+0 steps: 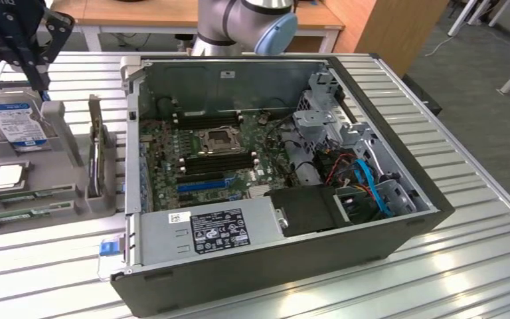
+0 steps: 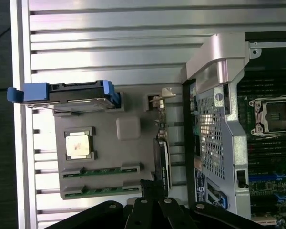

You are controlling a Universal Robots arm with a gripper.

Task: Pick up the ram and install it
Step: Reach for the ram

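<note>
Our gripper (image 1: 37,72) (image 2: 152,187) has its fingers closed together with nothing between them. In the exterior view it hangs above the far end of the grey tray (image 1: 60,203) (image 2: 133,107), on the exterior view's left of the open computer case (image 1: 326,259), apart from everything below it.

The ram lies untouched in that tray as two green ram sticks (image 1: 34,195) (image 2: 102,171), flat and side by side along its near edge, each seated in a groove with grey clips at the ends.

We judge the first risk to be the closed fingers: brought down like this, they would press on a stick rather than straddle it. The sticks are thin and sit low in the grooves, so a shallow or off-centre grip could let one slip or tilt.

The neighbours are close. The silver processor chip (image 1: 5,176) (image 2: 78,145) sits just beyond the sticks, the hard drive (image 1: 11,123) (image 2: 71,93) stands farther back, and an upright card (image 1: 95,156) (image 2: 162,160) stands on the case side of the tray. A wide or skewed approach could knock any of them.

Inside the case, the black memory slots (image 1: 215,159) lie on either side of the processor socket (image 1: 215,138) (image 2: 275,114). A tilted or misaligned stick could jam there, and pressing it could strain the motherboard (image 1: 237,179).
</note>
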